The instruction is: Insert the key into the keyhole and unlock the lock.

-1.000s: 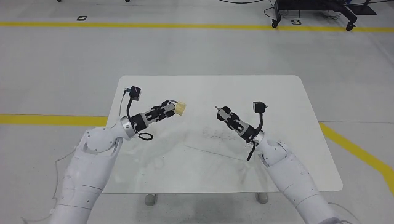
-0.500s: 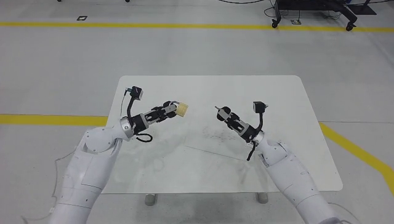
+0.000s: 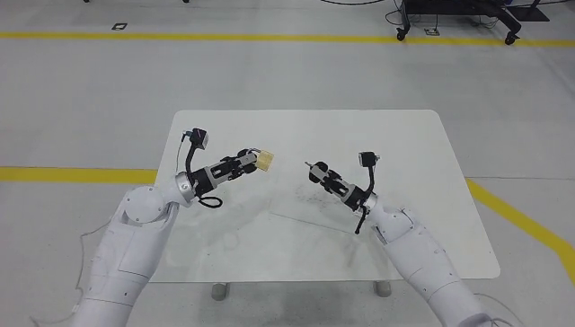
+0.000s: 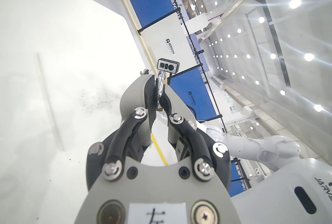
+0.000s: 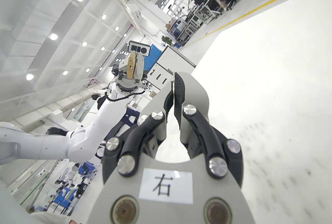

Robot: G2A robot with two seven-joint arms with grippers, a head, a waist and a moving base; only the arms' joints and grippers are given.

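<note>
Above the counter (image 3: 404,138), the left tool (image 3: 250,161) is clamped on the lock (image 3: 264,157); the right tool (image 3: 320,173), closed, seems to pinch the key (image 3: 309,164), apart from the lock.

Brass padlock (image 3: 264,158) and thin silver key (image 3: 307,164), each held aloft, face each other, apart.

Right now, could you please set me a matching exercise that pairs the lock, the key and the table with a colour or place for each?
Things:
1. lock
2. key
3. table

Colour or place:
A. white, beneath both arms
B. brass-coloured, held in the left gripper
C. thin, sticking out of the right gripper, apart from the lock

Pairs: 1-B; 2-C; 3-A
</note>
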